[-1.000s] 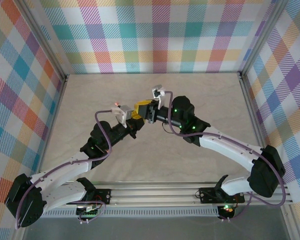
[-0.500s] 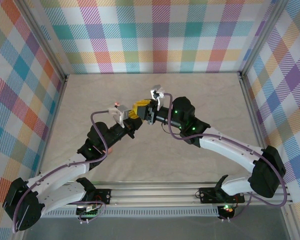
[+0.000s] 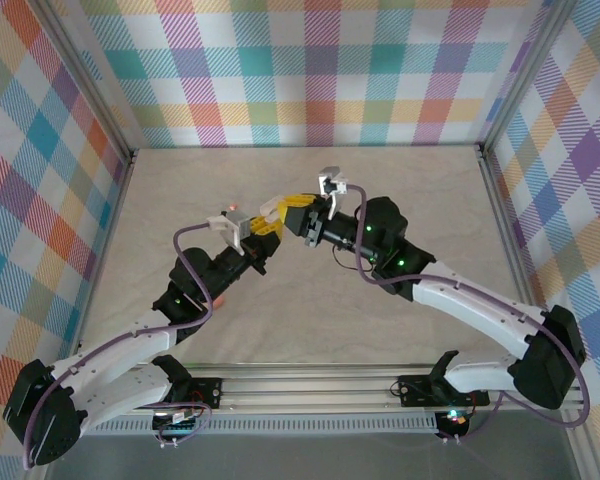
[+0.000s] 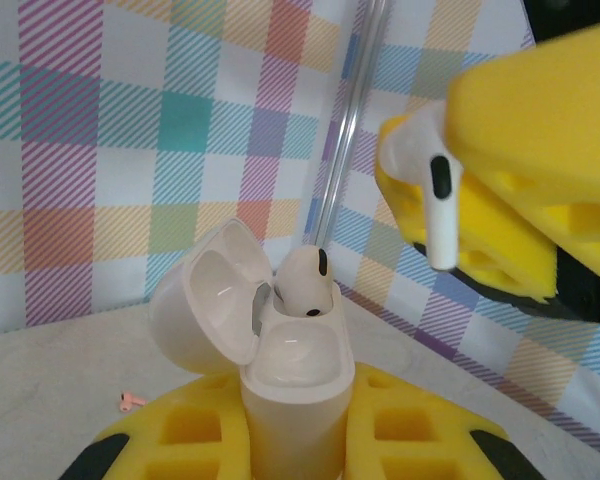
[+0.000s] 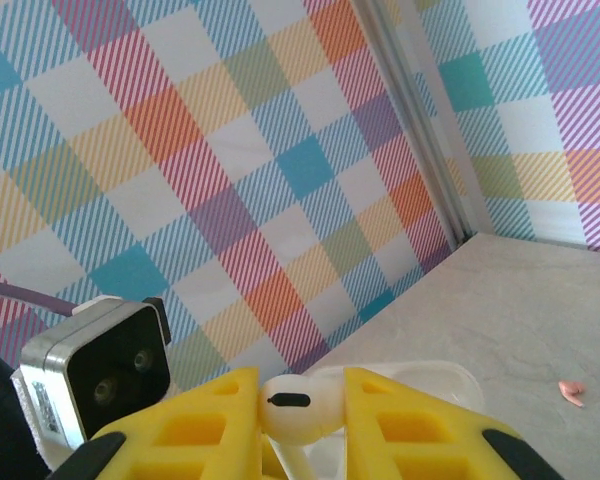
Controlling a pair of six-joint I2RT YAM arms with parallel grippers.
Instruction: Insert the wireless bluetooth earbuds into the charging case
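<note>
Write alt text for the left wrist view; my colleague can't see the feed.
A white charging case stands upright in the left gripper, lid flipped open leftward, one white earbud seated inside. Above right, the right gripper pinches a second white earbud, stem down, apart from the case. A tiny pink earbud lies on the table.

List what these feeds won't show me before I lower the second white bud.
- Free socket of the white case in the left claw: in the left wrist view it shows as an open hollow; in the right wrist view, it's hidden behind the held earbud and the fingers of the right claw.
- Top view: case and buds too small, covered by both claws.
- Too small to identify in either wrist view: the pink bit on the table.
</note>
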